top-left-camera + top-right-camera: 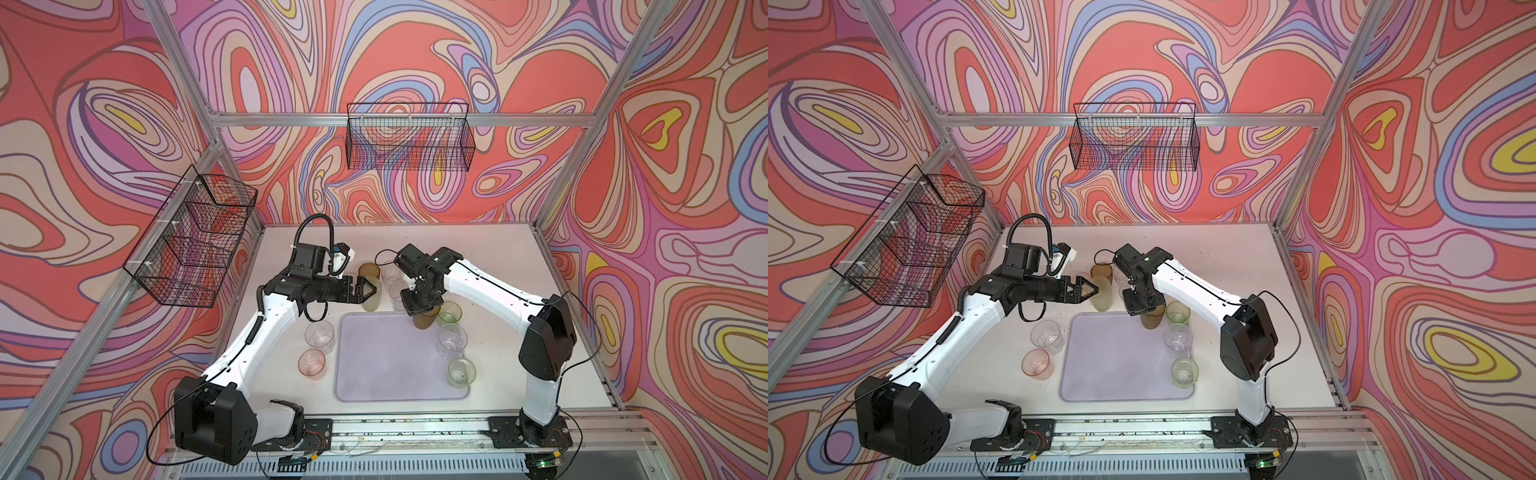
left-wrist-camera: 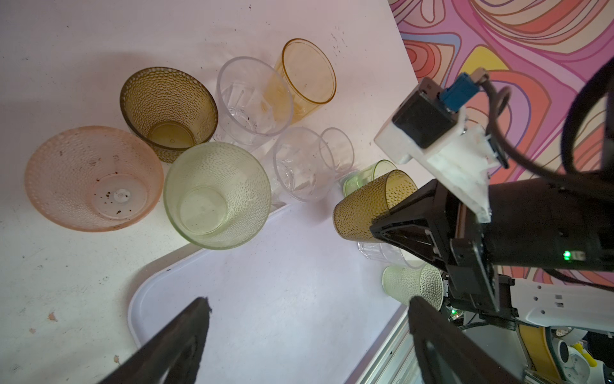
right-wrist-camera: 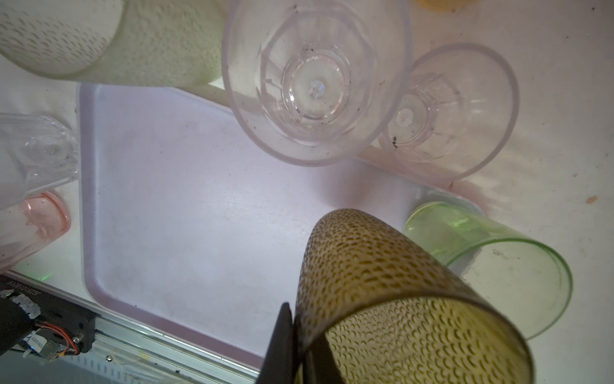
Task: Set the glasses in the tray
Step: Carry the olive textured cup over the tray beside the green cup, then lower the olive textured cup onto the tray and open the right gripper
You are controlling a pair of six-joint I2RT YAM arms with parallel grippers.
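Right gripper [image 1: 420,309]: over the far right corner of the tray [image 1: 390,374].
Held glass [image 1: 424,321]: directly beneath it, pinched at the rim.
Neighbour glass [image 1: 449,312]: just right of it, in the tray.
Left gripper [image 1: 372,291]: left of it, beyond the tray's far left corner.
Glass cluster [image 1: 369,271]: between the two grippers, behind the tray.

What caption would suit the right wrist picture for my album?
The right tool pinches the rim of an olive-brown dimpled tumbler at a corner of the lilac tray.
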